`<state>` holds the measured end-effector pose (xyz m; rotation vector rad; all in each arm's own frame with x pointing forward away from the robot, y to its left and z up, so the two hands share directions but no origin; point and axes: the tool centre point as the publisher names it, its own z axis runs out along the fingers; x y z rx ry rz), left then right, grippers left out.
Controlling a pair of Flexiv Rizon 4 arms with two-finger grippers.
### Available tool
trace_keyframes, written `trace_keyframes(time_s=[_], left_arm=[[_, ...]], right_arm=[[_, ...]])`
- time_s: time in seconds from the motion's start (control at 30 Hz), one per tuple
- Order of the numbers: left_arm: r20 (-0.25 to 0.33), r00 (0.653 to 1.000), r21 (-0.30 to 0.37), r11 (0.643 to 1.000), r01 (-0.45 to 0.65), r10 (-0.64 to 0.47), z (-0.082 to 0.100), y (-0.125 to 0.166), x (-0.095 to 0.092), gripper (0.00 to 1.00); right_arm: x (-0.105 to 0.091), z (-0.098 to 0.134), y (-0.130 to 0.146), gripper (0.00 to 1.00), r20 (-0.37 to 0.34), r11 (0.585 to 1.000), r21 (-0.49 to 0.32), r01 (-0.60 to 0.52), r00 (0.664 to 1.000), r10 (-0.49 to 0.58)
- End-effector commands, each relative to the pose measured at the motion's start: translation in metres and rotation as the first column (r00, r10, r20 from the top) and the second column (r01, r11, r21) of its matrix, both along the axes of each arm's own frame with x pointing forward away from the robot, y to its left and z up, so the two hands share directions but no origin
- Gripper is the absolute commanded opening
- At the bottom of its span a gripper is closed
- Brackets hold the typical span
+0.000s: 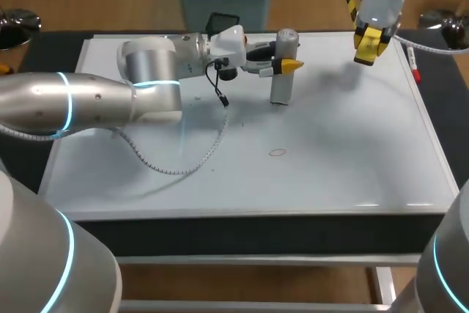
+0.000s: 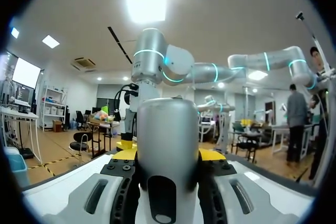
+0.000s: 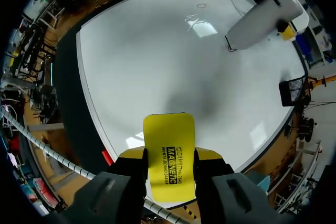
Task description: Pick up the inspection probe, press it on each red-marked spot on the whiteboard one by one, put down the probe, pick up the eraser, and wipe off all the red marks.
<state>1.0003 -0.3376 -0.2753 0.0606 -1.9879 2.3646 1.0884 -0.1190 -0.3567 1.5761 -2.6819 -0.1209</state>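
- nearest us, one small red mark (image 1: 277, 152), a thin ring, sits around the middle of the whiteboard (image 1: 352, 174), with nothing touching it.
- further back, the left gripper (image 1: 286, 66) reaches in sideways, its yellow tips clamped on either side of the inspection probe (image 1: 282, 78).
- the grey probe stands upright, its lower end in the air above the whiteboard, well beyond the mark.
- far right corner: the right gripper (image 1: 370, 43) hangs above the whiteboard, fingers pinching the yellow eraser (image 3: 169, 153) from both sides.
- a pen (image 1: 414, 70) with a red end lies by that right edge.
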Motion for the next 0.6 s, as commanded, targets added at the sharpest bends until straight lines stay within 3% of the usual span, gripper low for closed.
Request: trace_keyframes(time_s=[0.03,0.6], left_arm=[[0.009,1.000,-0.018,1.000,0.019,-0.019,-0.005,-0.001,0.005,0.00],[-0.004,1.000,0.025,0.999,0.029,-0.029,-0.016,0.005,0.003,0.00]], right_arm=[[0.000,0.001,-0.001,0.00,0.001,1.000,-0.002,-0.002,1.000,0.002],[0.000,0.001,-0.001,0.00,0.001,1.000,-0.002,-0.002,1.000,0.002]])
